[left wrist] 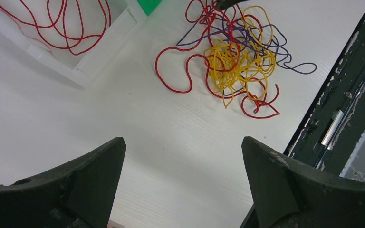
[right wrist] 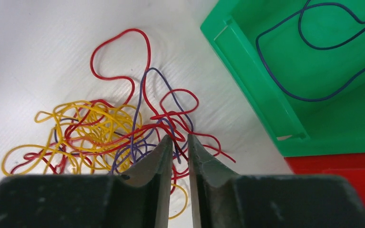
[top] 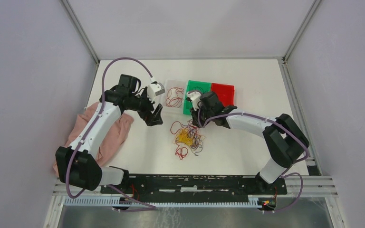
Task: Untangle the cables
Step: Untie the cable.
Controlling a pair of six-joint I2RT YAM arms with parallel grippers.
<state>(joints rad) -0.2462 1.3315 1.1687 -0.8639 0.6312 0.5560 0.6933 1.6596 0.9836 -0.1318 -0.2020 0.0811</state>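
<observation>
Separation of one strand looks to be the step in hand. The cables (top: 186,137) lie in a red, yellow and purple knot on the table (top: 247,142). Right gripper (right wrist: 179,141) sits at the knot's edge, jaws drawn to a narrow slit (whether a strand is pinched cannot be told). Lift slowly, one colour only, toward the green tray (right wrist: 247,76). Left gripper (left wrist: 183,145) hovers near the knot, spread wide, holding nothing; it could pin the remainder down.
</observation>
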